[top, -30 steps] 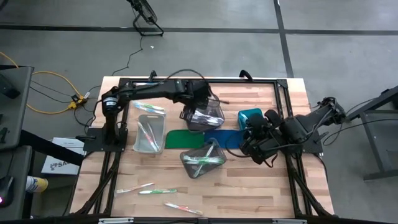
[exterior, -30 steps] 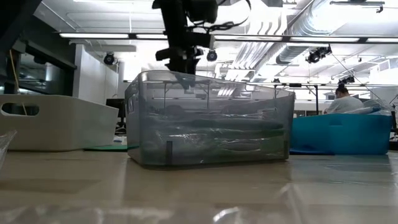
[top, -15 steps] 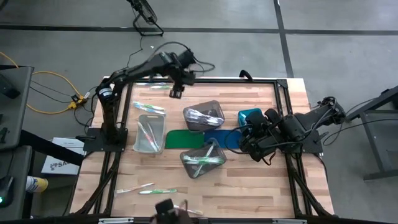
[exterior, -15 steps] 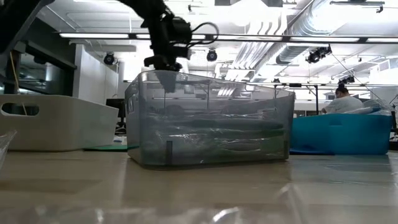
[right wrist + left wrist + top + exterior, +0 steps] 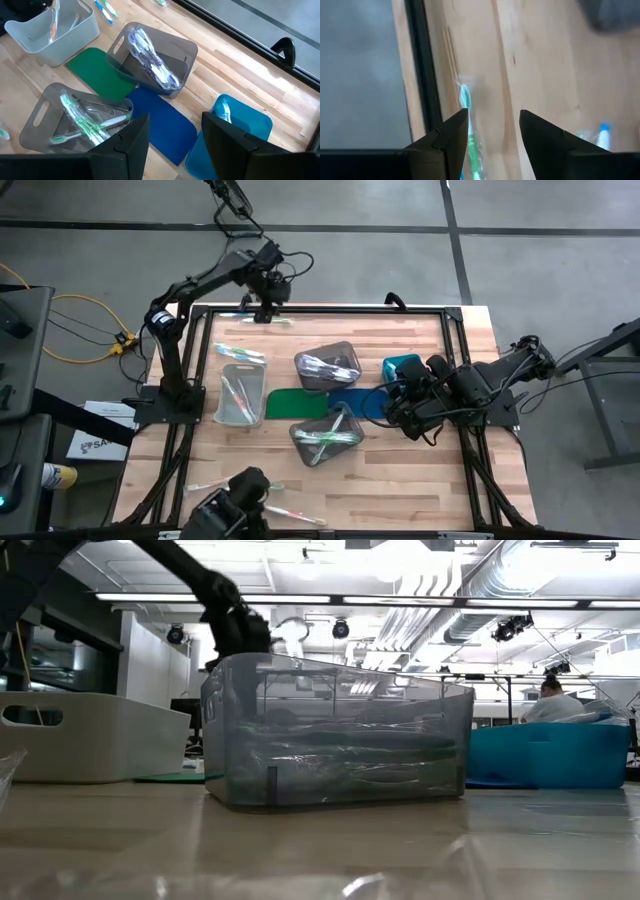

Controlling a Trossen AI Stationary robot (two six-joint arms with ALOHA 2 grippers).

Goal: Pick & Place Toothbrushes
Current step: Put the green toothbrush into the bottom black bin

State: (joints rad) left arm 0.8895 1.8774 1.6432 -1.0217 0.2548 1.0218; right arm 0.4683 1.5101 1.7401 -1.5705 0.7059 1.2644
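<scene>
Green toothbrush (image 5: 465, 107) is lying under the open left hand (image 5: 490, 131); go straight down, keeping it between both fingers.

I see a pale wood-plank table (image 5: 420, 480) with a matt grain, smoky translucent glossy plastic bins (image 5: 335, 730), and toothbrushes (image 5: 80, 120) in shiny crinkled clear wrappers.
</scene>
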